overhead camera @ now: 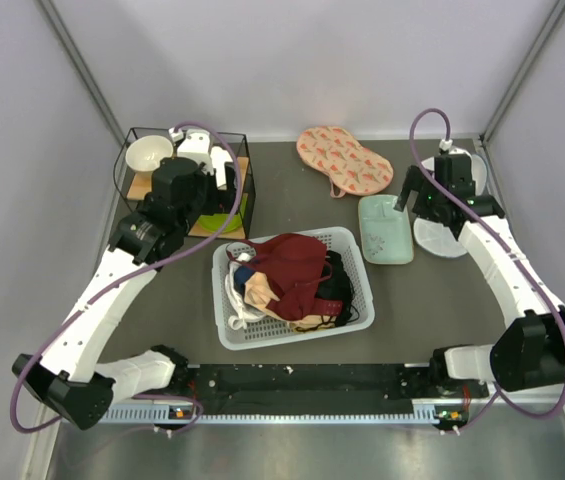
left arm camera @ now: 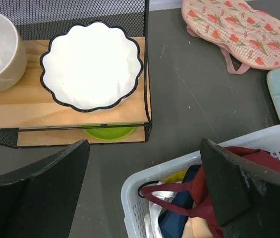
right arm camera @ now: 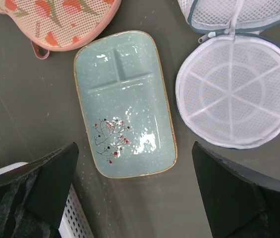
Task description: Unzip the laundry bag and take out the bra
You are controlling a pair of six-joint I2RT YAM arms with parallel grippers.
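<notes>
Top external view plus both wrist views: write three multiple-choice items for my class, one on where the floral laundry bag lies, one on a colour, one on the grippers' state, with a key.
1. Where does the soft peach-pink floral fabric laundry bag lie? A. on the dark table, beyond the white plastic basket. B. inside that basket. C. hanging from a hook.
2. What colour is the rectangular ceramic tray? A. black. B. yellow. C. pale mint green.
3. How do the left gripper and right gripper stand? A. left shut on the bag. B. both open, gripping nothing. C. right shut on the tray.
Key: 1 A, it lies flat on bare tabletop; 2 C, its glaze is pale green; 3 B, both finger pairs stand wide apart.
</notes>
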